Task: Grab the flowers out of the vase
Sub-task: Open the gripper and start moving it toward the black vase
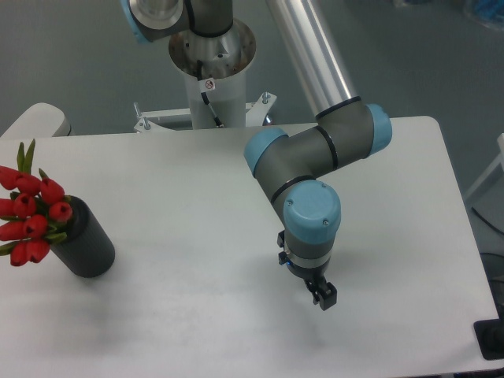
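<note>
Standing in the vase (85, 242), flowers (31, 216) well apart from gripper (324, 295)

One fixed view, high, angled down over table (197, 315) — apparently facing arm's base (213, 55)

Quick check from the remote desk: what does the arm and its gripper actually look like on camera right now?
The arm has dark grey joint housings with light blue end caps and a bare silver tube for the upper link. Its white pedestal carries a small round red-and-white sticker and a black cable. The gripper is small and black, on a short black wrist section under the last blue cap.
</note>
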{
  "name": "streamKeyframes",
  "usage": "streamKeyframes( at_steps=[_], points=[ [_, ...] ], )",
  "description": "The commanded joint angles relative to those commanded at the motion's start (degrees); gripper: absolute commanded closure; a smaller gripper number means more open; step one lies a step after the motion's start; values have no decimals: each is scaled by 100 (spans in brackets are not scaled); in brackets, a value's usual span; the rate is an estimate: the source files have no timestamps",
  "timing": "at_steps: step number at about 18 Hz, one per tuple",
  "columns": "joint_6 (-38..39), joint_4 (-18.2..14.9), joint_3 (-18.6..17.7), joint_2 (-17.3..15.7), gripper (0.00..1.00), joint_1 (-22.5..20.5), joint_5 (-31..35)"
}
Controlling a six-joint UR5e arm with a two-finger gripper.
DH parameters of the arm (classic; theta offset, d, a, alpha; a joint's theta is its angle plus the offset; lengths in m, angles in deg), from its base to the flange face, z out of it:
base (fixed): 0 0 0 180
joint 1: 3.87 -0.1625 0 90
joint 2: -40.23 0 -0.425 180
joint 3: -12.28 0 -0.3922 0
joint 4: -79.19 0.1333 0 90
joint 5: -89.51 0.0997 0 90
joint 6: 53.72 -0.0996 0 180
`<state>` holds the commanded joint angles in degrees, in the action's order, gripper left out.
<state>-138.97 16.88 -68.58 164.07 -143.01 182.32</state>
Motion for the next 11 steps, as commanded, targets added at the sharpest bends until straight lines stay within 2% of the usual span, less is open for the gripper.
streamKeyframes(
  at_steps=[4,8,11],
  points=[
    [61,35,-62,-26,0,70,9],
    [789,88,-175,-44,0,97,-35],
    [826,228,-246,-70,0,123,-18]
  ],
)
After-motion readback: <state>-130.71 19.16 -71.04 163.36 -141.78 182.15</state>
